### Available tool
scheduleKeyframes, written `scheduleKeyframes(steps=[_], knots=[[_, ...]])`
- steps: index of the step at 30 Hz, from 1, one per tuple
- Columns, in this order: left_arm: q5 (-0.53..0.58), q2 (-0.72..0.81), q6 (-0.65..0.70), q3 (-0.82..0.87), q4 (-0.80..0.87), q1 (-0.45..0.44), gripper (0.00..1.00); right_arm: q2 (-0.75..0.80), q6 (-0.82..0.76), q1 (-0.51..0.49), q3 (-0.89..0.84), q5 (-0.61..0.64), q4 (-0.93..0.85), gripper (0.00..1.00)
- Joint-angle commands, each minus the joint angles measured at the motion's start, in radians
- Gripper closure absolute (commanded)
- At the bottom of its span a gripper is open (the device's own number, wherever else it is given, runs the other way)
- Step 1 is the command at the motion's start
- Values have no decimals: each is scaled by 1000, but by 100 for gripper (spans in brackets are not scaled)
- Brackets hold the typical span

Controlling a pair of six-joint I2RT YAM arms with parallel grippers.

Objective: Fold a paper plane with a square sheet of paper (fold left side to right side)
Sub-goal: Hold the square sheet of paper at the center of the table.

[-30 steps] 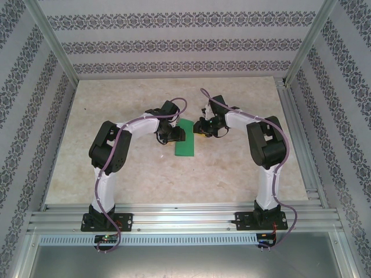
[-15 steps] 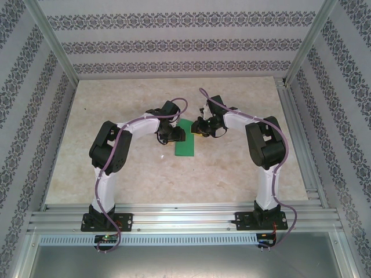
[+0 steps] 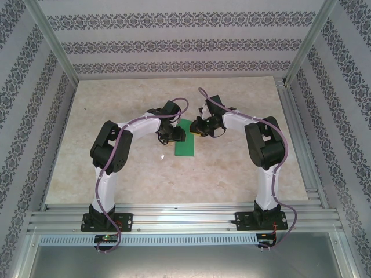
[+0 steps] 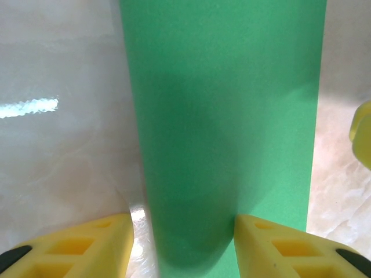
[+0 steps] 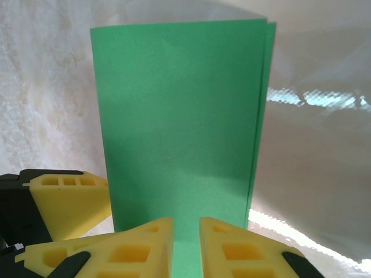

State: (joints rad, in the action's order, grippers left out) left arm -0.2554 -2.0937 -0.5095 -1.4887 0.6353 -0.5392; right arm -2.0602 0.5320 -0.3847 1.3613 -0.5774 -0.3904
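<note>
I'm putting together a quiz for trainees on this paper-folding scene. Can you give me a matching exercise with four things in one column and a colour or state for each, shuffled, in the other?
1. square sheet of paper
2. left gripper
3. right gripper
4. table

A. pale marbled surface
B. fingers nearly together
C. green, doubled over into two layers
D. fingers wide apart

Pairs: 1-C, 2-D, 3-B, 4-A

Left gripper (image 4: 184,223) spread wide and low, right gripper (image 5: 186,226) opposite it, nearly closed
</note>
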Motion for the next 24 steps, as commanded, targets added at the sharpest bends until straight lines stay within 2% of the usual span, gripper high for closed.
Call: scheduleKeyframes(steps=[1, 17, 24], knots=[[-13, -62, 23, -6, -11, -31, 49, -32, 14, -12, 22, -1, 12, 82], [-8, -71, 25, -15, -5, -32, 49, -64, -16, -23, 36, 39, -50, 83], [-6, -69, 23, -13, -8, -33, 49, -85, -53, -32, 48, 97, -125, 84]])
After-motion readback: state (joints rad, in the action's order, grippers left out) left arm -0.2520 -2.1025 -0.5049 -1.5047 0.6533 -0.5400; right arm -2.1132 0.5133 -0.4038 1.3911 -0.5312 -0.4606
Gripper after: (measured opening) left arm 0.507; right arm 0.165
